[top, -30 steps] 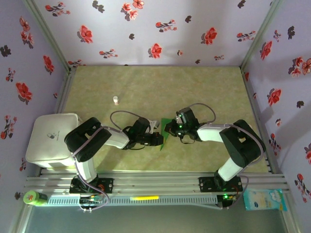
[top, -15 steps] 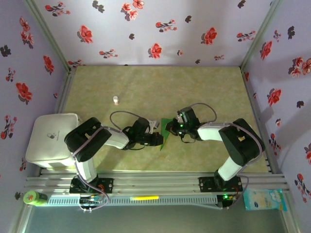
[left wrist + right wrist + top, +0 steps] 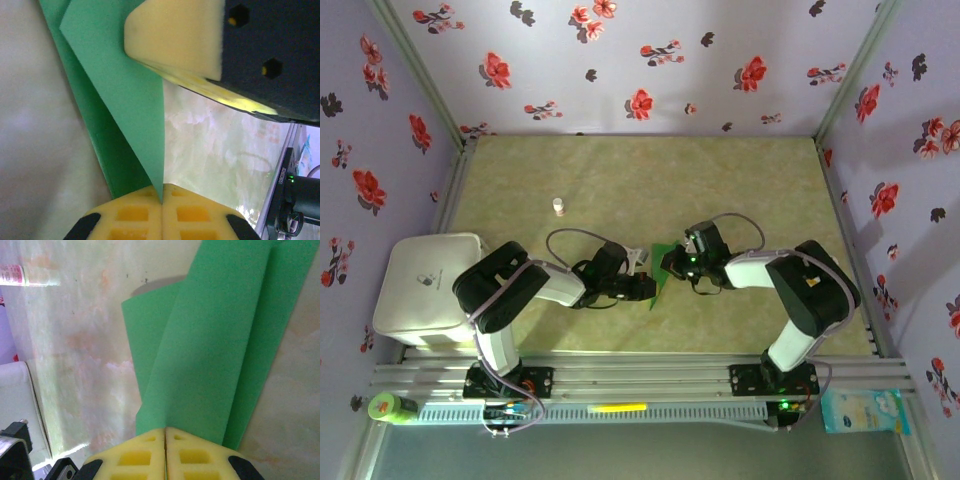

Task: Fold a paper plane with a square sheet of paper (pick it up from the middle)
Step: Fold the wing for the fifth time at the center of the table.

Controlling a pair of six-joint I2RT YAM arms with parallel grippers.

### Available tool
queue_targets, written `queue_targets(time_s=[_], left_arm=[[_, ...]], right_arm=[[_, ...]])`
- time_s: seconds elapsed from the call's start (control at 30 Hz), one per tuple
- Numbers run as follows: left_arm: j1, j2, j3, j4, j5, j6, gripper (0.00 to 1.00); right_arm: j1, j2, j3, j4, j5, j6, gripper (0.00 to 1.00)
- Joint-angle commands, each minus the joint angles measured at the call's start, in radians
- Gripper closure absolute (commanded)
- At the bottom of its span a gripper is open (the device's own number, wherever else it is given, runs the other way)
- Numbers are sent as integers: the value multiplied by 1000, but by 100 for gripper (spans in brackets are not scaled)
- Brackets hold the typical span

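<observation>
The folded sheet of paper (image 3: 658,272) sits mid-bench (image 3: 740,180) between both arms, its long axis running roughly near-to-far. It is thin, matte, bright green, in layered flaps with crisp creases. The top flap tapers to a sharp tip clamped in the closed left pincer (image 3: 162,196). The right pincer (image 3: 165,432), its yellow foam pads together, grips the other side.
</observation>
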Motion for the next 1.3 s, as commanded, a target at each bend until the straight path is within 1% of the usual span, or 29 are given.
queue_targets(time_s=[0.0, 0.2, 0.3, 0.4, 0.67, 0.93, 1.07, 1.13, 1.27], left_arm=[[7, 41, -16, -99, -9, 5, 94], [7, 44, -17, -102, -8, 5, 93], [7, 39, -14, -106, -7, 2, 89], [7, 13, -9, -111, 11, -6, 84], [7, -67, -10, -150, 39, -22, 82], [5, -97, -21, -156, 51, -30, 85], [5, -97, -22, -151, 66, -31, 90], [5, -92, -26, -151, 74, -29, 94], [4, -76, -27, -152, 105, -24, 97]], right_arm=[[-8, 24, 3, 6, 8, -1, 92], [-8, 46, 0, -1, 9, -1, 92], [-8, 59, 1, -43, 30, -5, 92], [-8, 69, -3, -68, 37, -7, 92], [-8, 71, -8, -84, 38, -10, 92], [-6, 72, 0, -98, 37, -11, 93], [-6, 75, 0, -103, 38, -13, 92], [-6, 78, 2, -106, 39, -13, 92], [-6, 82, 6, -119, 43, -15, 92]])
